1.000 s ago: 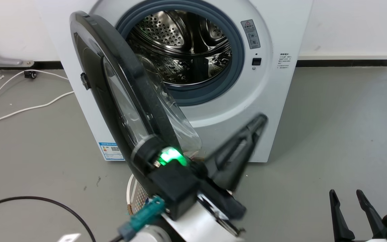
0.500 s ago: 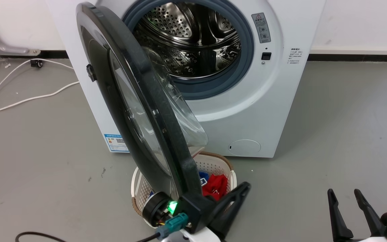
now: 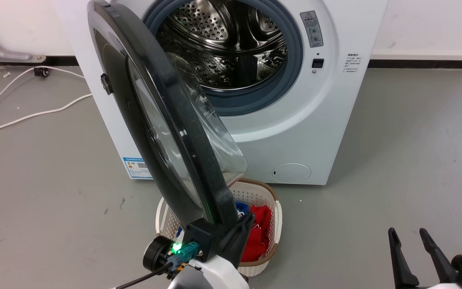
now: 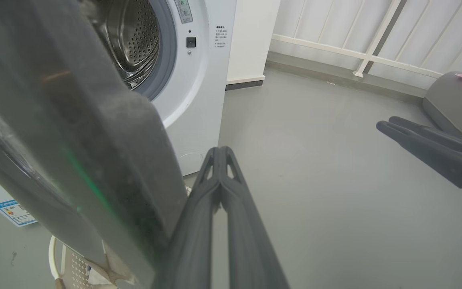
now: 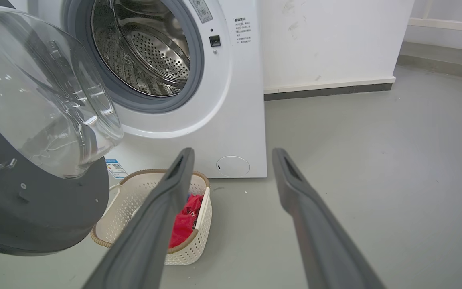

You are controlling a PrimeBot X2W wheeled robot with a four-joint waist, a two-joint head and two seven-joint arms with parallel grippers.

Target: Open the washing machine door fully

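The basket [image 3: 278, 226] sits before the washing machine [image 3: 315, 132] (under its door [image 3: 167, 94]).

A bare laundry room: washing machine [image 3: 335, 100], laundry basket [image 3: 278, 222], grey floor [image 3: 415, 160], white walls [image 3: 427, 28].

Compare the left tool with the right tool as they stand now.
The left tool is shut, its fingers meeting at the tips; the right tool is open with a wide gap. The left tool sits right beside the lower rim of the washing machine door; the right tool stands well apart from it. Both have long dark fingers and hold nothing.
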